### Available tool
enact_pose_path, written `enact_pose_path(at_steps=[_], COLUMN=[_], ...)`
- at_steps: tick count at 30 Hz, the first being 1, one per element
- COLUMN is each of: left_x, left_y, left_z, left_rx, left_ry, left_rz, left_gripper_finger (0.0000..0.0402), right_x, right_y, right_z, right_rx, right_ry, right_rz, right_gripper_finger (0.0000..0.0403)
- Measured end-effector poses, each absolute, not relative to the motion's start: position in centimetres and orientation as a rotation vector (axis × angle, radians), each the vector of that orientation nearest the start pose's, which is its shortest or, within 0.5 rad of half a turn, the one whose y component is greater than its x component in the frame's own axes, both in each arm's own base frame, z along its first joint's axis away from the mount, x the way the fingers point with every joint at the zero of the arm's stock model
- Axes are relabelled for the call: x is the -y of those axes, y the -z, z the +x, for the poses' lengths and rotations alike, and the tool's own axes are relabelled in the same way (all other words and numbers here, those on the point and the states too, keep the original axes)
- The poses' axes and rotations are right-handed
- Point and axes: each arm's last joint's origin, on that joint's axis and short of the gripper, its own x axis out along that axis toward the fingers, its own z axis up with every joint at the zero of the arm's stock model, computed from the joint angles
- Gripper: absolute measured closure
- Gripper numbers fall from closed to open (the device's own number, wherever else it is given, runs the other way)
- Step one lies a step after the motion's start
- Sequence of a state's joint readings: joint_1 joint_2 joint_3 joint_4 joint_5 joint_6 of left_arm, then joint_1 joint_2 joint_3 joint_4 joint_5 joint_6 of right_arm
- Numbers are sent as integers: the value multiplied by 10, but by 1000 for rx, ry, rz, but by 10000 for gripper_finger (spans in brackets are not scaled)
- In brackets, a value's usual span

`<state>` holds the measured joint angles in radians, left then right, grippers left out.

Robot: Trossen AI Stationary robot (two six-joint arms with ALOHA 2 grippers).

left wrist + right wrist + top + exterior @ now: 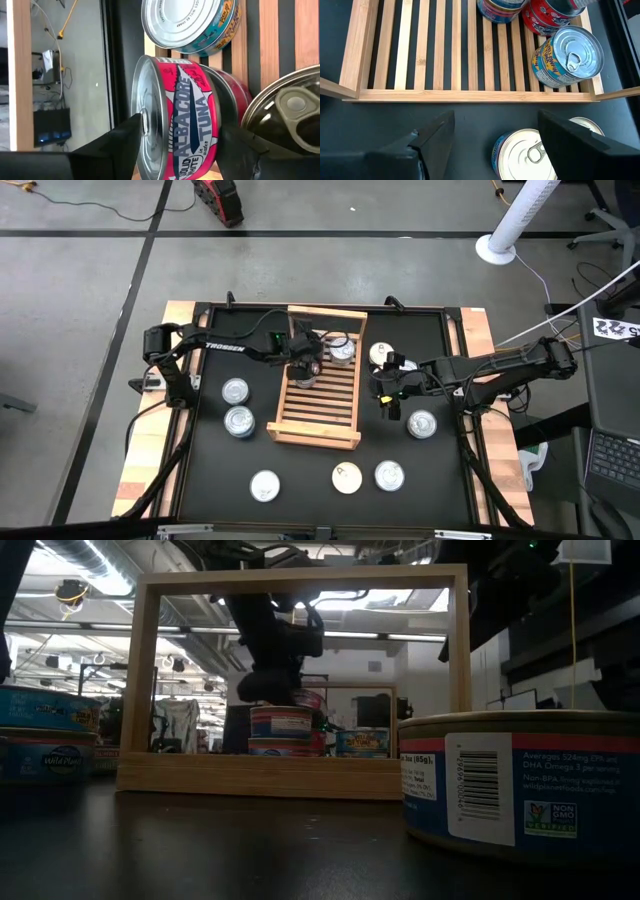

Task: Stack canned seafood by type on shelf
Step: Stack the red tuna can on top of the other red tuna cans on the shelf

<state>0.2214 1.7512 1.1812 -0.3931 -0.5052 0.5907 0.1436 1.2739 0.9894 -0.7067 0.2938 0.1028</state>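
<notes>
A red tuna can (192,117) was held tipped on its side, close to another red can on the wooden shelf (316,432), near its far end. The left gripper (303,366) was around it, fingers closed on both sides of it. The right gripper (388,395) waited wide open just beside the shelf, over the black table (310,480). More cans (238,421) lay on the table around the shelf. Under the table was grey concrete floor (80,290).
</notes>
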Motion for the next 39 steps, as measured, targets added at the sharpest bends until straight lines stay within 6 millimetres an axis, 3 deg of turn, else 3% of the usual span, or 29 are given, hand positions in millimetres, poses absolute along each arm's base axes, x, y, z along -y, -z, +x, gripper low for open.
enact_pose_path(at_steps=[26, 39], left_x=[-88, -85], left_y=[-203, -237], left_z=[343, 330], left_rx=[-1213, -1110], left_ry=[-327, -390], left_rz=[699, 646], left_gripper_finger=[178, 178], right_x=[-27, -27], right_y=[-264, -263], right_z=[245, 243], right_rx=[-969, -990], right_ry=[187, 188], right_rz=[-123, -128], right_gripper_finger=[123, 123])
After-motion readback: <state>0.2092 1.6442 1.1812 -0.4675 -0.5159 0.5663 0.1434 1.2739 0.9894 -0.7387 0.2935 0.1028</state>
